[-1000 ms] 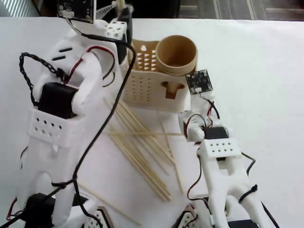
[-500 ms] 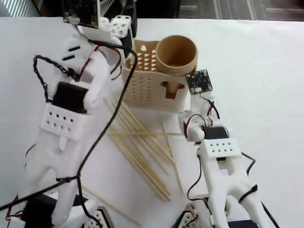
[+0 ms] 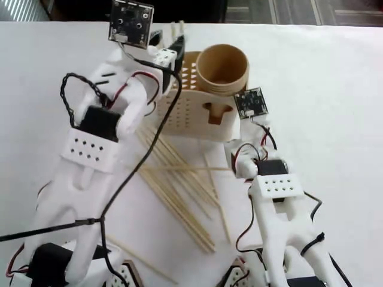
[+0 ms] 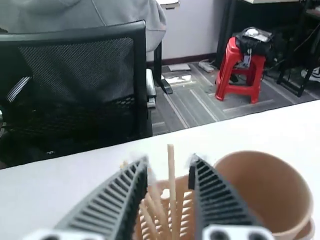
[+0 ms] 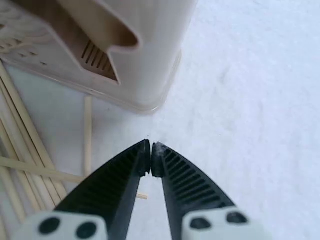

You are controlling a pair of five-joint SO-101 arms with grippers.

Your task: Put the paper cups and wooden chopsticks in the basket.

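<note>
From my remote station I see the left gripper (image 4: 169,161) raised over the cream perforated plastic basket (image 3: 185,113), above the end that lies away from the cups. It is open around a small bundle of pale wooden chopsticks (image 4: 171,172). The bundle stands nearly upright between the ribbed black jaws, and one stick rises clear above their tips.

The stack of tan paper cups (image 3: 222,70) stands upright inside the basket, in the end nearer the right arm. In my left wrist view its open mouth sits just beside the standing sticks.

The loose wooden chopsticks (image 3: 179,185) lie scattered on the white table (image 3: 335,119) in front of the basket, between the two arms. Most of them run in a slanted sheaf, and one lies crosswise over the rest.

The right gripper (image 5: 151,146) hangs low over the table just beside the basket's near corner. Its jaws are pressed together at the tips with nothing between them. A single stray chopstick (image 5: 88,132) lies on the tabletop close by, next to the basket's wall.

Beyond the table's far edge, the left wrist view takes in a black mesh office chair (image 4: 75,95) and a red plastic stool (image 4: 239,65) on the floor.
</note>
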